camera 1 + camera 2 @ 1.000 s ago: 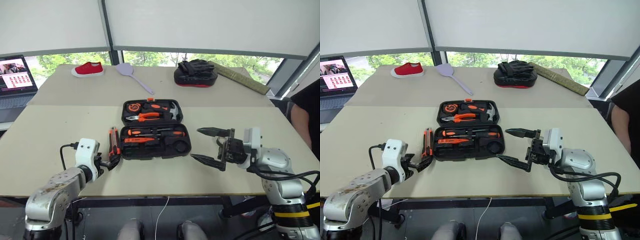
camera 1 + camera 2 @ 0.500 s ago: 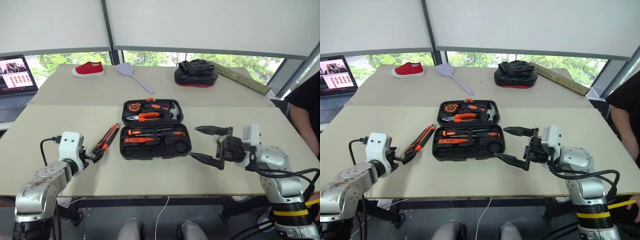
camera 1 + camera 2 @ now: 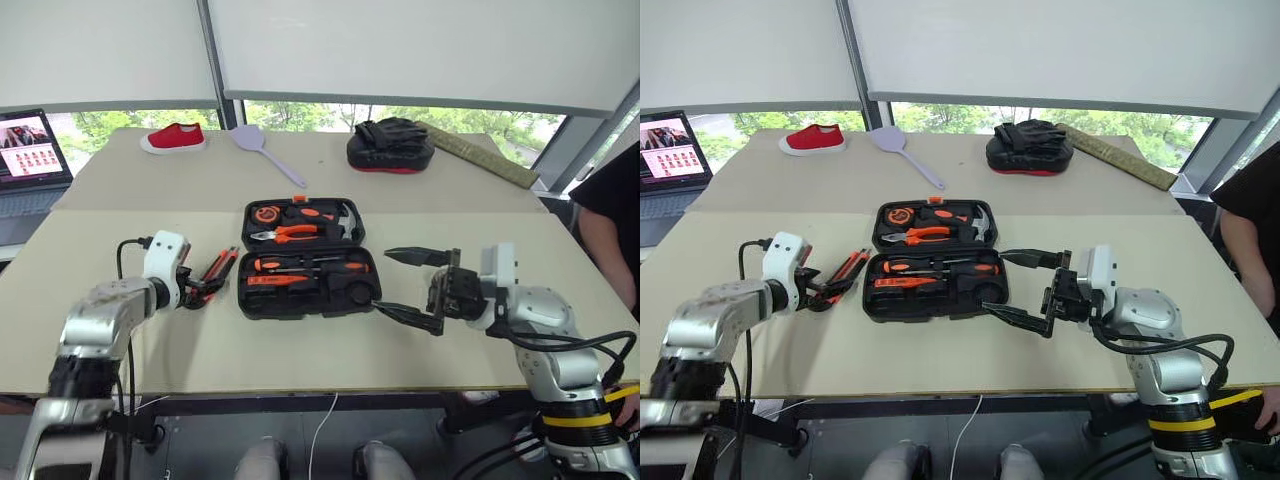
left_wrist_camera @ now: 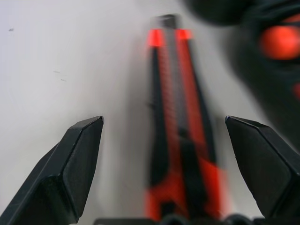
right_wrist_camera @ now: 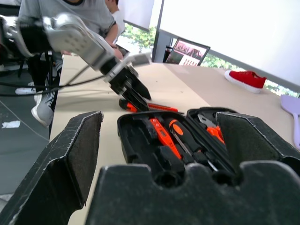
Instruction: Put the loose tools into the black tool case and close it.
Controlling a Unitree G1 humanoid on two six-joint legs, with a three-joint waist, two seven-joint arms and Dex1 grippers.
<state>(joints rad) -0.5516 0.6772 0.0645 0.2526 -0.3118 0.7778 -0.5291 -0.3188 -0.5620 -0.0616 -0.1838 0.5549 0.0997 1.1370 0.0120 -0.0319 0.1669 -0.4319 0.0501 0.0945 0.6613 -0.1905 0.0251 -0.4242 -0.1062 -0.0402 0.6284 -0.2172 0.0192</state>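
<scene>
Left gripper [image 3: 205, 290] now further up-frame astride utility knife [image 3: 217, 270], fingers apart, right gripper [image 3: 408, 288] spread wide, open black tool case [image 3: 306, 259] centre-frame holding tools

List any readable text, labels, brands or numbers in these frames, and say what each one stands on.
No text can be read here.
Laptop screen: shows small pictures, any writing too small to read.
Black tool case and the tools in it: no legible brand or label.
Utility knife: blurred, no marking readable.
Red shoe: no visible lettering.
</scene>
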